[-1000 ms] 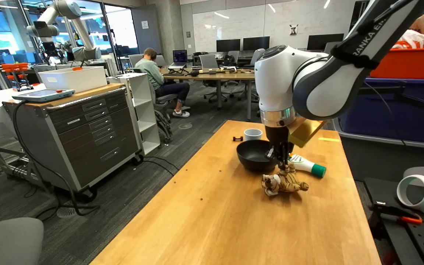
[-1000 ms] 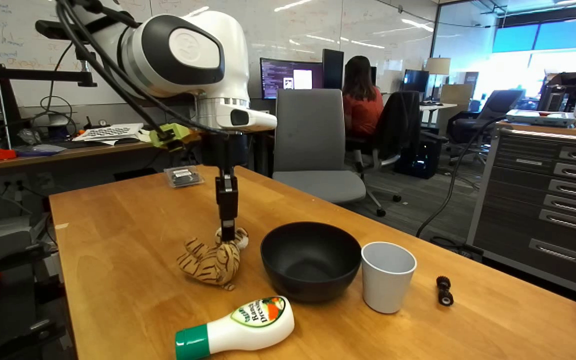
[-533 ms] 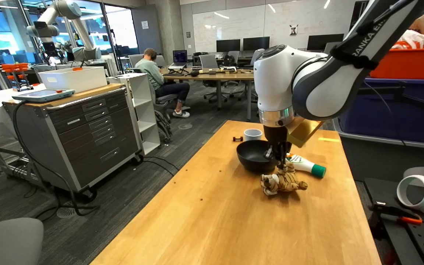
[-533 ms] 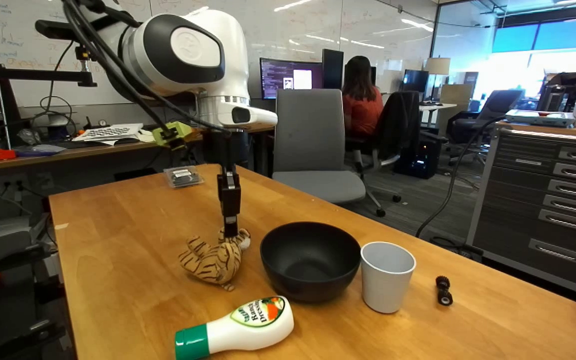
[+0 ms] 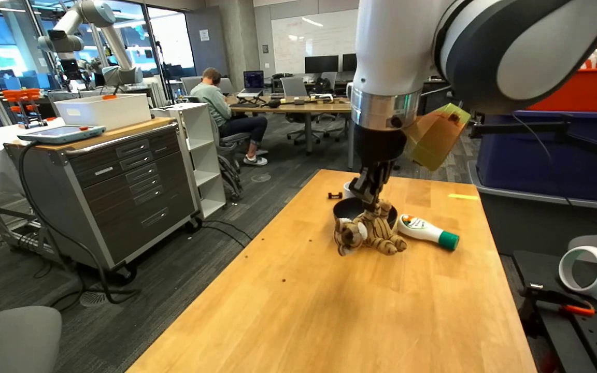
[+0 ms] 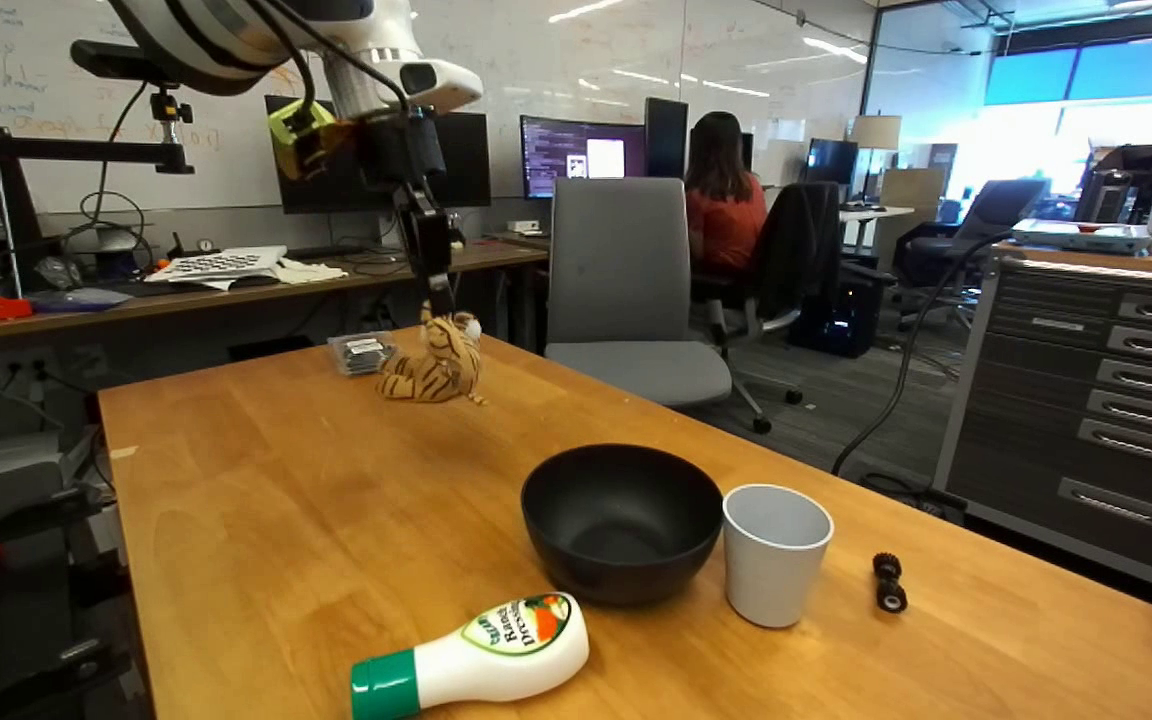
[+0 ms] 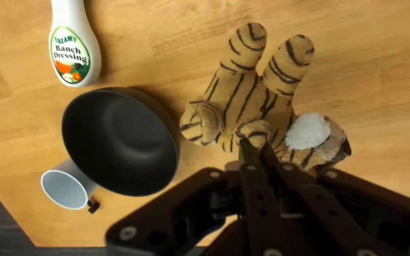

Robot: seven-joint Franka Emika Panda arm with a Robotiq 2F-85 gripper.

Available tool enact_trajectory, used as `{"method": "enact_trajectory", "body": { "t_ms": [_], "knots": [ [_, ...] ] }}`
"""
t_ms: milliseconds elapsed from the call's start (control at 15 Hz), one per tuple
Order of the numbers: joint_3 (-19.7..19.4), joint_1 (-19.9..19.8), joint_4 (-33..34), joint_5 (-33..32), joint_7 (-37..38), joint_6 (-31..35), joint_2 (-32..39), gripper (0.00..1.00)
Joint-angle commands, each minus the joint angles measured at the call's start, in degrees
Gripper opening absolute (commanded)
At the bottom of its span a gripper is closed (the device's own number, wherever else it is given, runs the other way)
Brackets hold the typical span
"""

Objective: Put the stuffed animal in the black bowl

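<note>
The stuffed animal is a tan tiger with dark stripes and a white cheek; it shows in both exterior views (image 5: pixel 379 230) (image 6: pixel 433 376) and in the wrist view (image 7: pixel 244 94). My gripper (image 5: pixel 371 207) is shut on a piece of its plush, and the toy hangs above the table. The fingers also show in an exterior view (image 6: pixel 444 306) and pinch the plush in the wrist view (image 7: pixel 255 143). The black bowl (image 6: pixel 622 570) stands upright and empty on the table. In the wrist view the bowl (image 7: pixel 119 142) lies left of the toy. In an exterior view the toy partly hides the bowl (image 5: pixel 347 207).
A white dressing bottle with a green cap (image 6: pixel 476 650) lies beside the bowl. A grey cup (image 6: pixel 774 560) stands against the bowl's other side. A small black dumbbell-like piece (image 6: pixel 888 582) lies past the cup. A clear plastic package (image 6: pixel 361 350) sits at the table's far end.
My gripper has risen with the stuffed animal in it, lifting it off the table. The arm has tilted. The bowl, bottle and cup have not moved.
</note>
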Motion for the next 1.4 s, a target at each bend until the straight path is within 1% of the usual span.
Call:
{"method": "enact_trajectory", "body": {
  "t_ms": [0, 267, 667, 1067, 1333],
  "knots": [
    [3.5, -0.8, -2.0, -0.2, 0.1, -1.5, -7.0, 0.03],
    [5.4, -1.9, -1.6, 2.5, -0.9, -1.1, -11.4, 0.03],
    [6.4, -4.1, 0.3, 7.1, -0.2, 0.1, -16.4, 0.03],
    [6.0, -8.3, 4.6, 10.0, 2.0, 0.4, -17.8, 0.02],
    [5.8, -12.0, 7.8, 9.2, 6.3, 1.2, -16.9, 0.01]
  ]
}}
